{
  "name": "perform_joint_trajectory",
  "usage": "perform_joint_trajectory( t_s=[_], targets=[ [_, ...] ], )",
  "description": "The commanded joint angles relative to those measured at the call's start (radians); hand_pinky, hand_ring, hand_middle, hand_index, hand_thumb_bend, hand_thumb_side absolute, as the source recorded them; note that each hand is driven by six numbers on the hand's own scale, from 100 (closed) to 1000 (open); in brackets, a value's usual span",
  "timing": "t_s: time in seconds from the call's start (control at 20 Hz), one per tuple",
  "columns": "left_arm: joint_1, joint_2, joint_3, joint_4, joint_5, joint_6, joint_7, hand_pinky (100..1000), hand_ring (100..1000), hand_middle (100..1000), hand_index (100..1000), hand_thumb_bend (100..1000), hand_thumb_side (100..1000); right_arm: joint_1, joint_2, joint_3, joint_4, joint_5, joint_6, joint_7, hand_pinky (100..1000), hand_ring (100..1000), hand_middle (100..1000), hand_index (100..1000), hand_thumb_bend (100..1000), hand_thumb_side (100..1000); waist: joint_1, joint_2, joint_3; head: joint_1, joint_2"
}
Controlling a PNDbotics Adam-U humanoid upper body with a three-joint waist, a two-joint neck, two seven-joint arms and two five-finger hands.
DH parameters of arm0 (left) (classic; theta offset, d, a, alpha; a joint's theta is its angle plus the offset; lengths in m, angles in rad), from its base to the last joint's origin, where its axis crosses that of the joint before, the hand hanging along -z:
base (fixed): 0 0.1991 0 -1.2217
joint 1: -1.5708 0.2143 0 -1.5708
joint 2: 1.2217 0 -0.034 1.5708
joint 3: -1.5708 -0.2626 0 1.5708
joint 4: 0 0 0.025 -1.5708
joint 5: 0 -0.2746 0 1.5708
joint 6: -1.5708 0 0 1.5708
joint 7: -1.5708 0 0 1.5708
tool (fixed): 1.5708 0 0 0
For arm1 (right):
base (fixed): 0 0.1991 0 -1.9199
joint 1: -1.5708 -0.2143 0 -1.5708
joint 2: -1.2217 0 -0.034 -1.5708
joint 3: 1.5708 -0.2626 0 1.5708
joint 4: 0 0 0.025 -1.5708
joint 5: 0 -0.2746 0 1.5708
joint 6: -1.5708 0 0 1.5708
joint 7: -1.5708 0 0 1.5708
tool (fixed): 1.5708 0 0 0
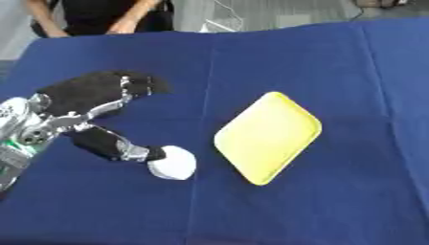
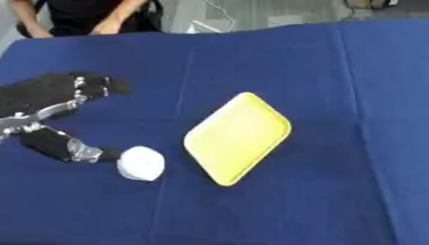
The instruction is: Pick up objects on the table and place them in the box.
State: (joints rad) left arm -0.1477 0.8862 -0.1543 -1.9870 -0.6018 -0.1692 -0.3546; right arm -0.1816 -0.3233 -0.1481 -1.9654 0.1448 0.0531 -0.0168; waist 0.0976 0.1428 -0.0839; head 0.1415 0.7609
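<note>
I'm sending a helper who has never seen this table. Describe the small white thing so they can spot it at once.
Start from the dark blue cloth-covered table and find the flat yellow rounded-square tray near its middle. Just left of the tray's lower corner, apart from it, lies the small white round object, below the thumb tip of the robot's black left hand. It is the only white thing on the cloth.

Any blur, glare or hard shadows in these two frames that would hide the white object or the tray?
Left eye view: lighting even, no glare on the yellow tray; the white object is soft-edged, its shape unclear, below the thumb of the left hand. Right eye view: the same softness overall, only faint shadows on the blue cloth; nothing hidden but fine detail.
</note>
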Motion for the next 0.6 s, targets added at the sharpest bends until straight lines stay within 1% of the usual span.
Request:
perform_joint_trajectory(
  t_s=[0.05,0.15,0.25,0.4,0.6],
  targets=[
    [-0.021,0.038,0.005,-0.013,0.009,0.002,-0.011,892,892,889,972,647,875,-0.006,-0.024,0.0,-0.015,0.0,-0.001,0.004,777,789,832,948,100,922,-0.004,-0.013,0.002,-0.009,-0.015],
    [-0.037,0.037,0.002,-0.011,0.003,0.006,-0.019,894,892,888,972,653,873,-0.005,-0.024,0.001,-0.014,0.0,-0.001,0.005,777,789,833,949,100,922,-0.004,-0.013,0.002,-0.008,-0.016],
    [-0.064,0.034,-0.009,-0.002,-0.008,0.005,-0.035,902,897,889,973,679,880,-0.005,-0.023,0.002,-0.013,-0.001,-0.001,0.006,776,789,832,949,100,922,-0.004,-0.013,0.0,-0.006,-0.017],
    [-0.109,0.028,-0.042,0.032,-0.03,-0.01,-0.071,907,899,890,973,696,900,-0.006,-0.022,0.003,-0.013,-0.001,-0.001,0.008,776,789,832,948,100,921,-0.005,-0.013,-0.004,-0.002,-0.018],
    [-0.153,0.009,-0.085,0.104,-0.051,-0.038,-0.107,915,900,886,974,704,925,-0.009,-0.02,0.004,-0.014,-0.002,-0.002,0.01,776,789,832,949,100,922,-0.006,-0.008,-0.011,0.004,-0.018]
  ],
)
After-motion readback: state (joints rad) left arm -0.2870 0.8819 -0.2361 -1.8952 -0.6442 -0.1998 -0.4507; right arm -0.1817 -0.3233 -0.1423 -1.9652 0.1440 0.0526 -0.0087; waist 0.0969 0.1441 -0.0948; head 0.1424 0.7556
